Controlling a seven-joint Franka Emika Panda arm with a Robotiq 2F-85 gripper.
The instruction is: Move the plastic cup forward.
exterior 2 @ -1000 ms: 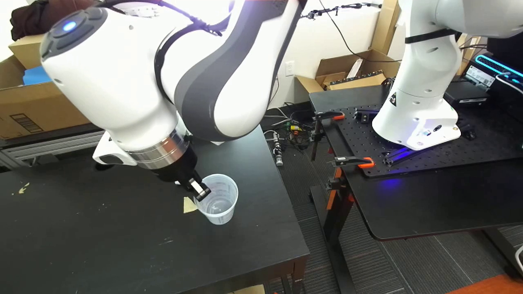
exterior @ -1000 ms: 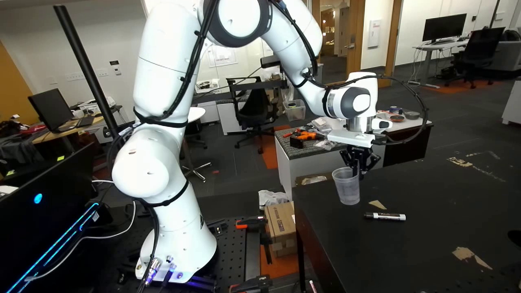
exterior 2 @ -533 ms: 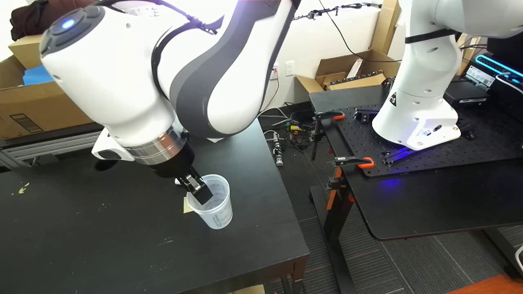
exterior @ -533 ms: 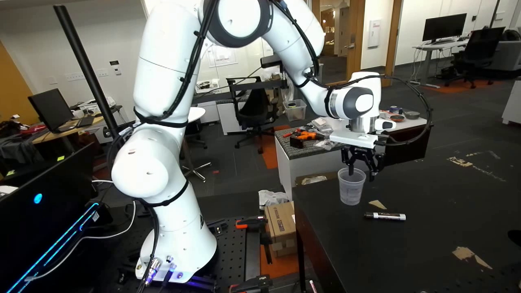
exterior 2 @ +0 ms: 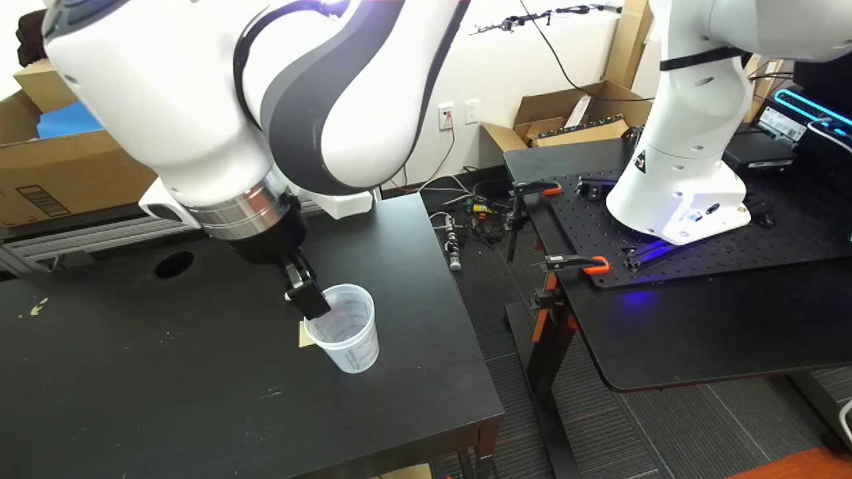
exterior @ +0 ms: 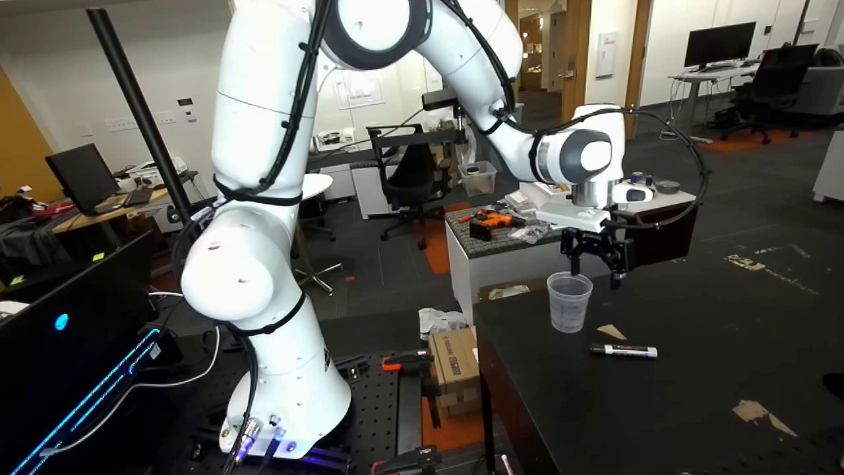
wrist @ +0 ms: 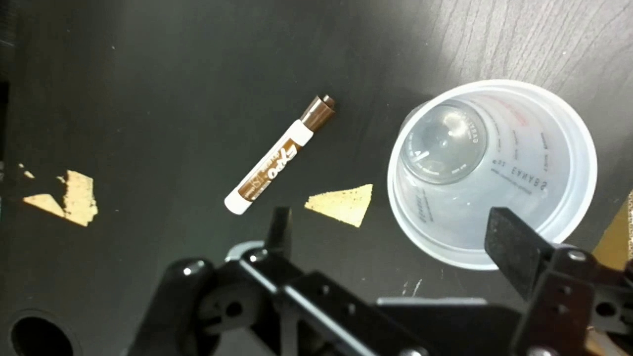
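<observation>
I have the gripper (exterior: 595,280) spread wide by the plastic cup (exterior: 569,307), contact I can't tell | cup upright on black table (exterior 2: 166,379), I see its inner bottom | tan scrap (wrist: 342,205) just beside cup, marker (wrist: 278,155) farther off

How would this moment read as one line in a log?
plastic cup: upright on table | end effector: open, holding nothing, near cup | marker: lying down, apart from cup
</observation>
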